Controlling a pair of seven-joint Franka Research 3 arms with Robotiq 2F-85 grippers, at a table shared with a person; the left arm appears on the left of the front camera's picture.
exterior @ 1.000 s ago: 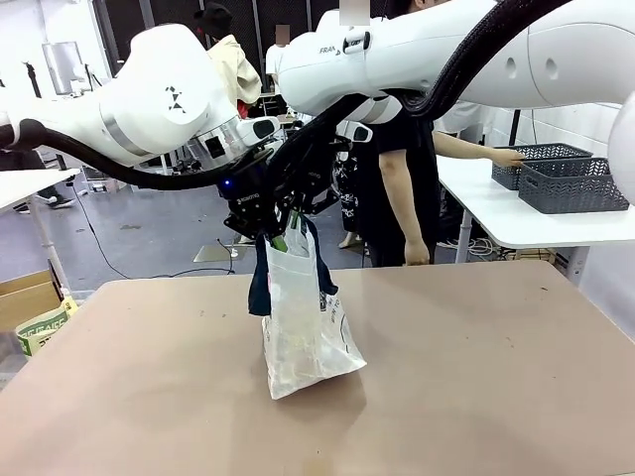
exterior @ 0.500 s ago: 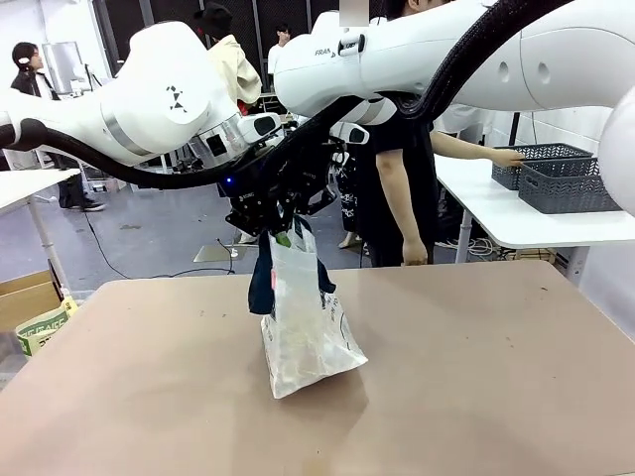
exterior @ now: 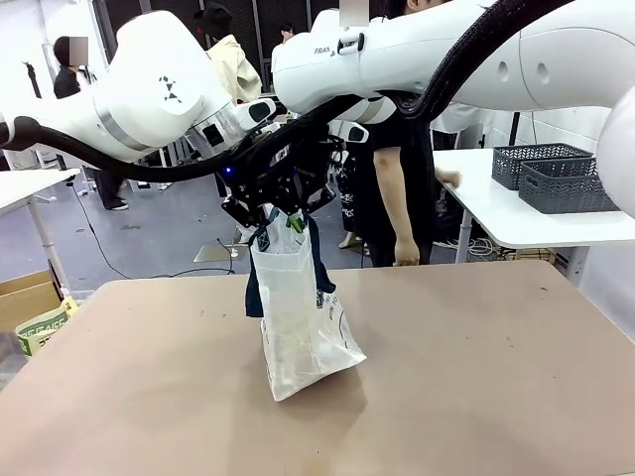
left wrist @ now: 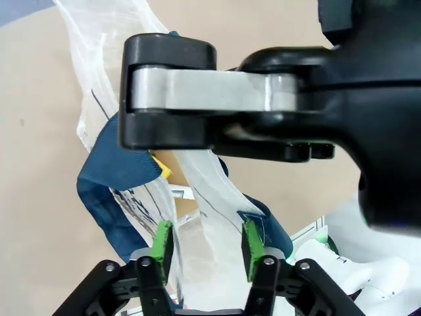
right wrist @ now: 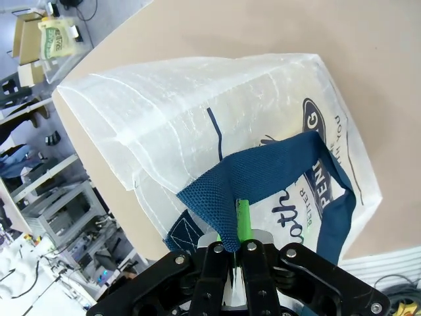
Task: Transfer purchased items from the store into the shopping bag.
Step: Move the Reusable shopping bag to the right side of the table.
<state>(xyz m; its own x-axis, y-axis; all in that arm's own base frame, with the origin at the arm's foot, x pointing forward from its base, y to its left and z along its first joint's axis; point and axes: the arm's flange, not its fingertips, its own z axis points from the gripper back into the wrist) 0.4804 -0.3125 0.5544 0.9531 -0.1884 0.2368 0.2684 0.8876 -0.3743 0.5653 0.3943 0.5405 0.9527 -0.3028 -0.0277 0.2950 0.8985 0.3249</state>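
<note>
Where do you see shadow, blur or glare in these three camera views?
Front view: even light, soft shadow on the table beside the shopping bag. Left wrist view: the close right gripper looms large, slightly soft. Right wrist view: the bag's film glares white, print is crisp.

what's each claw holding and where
Right claw is shut on the navy strap handle of the shopping bag. Left claw is open astride the bag's wall, unclamped.

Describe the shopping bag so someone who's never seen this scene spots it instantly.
On the tan table, look at the middle. The shopping bag stands there: translucent white plastic with navy strap handles and navy print, unlike the dark grey baskets on the white side table.
</note>
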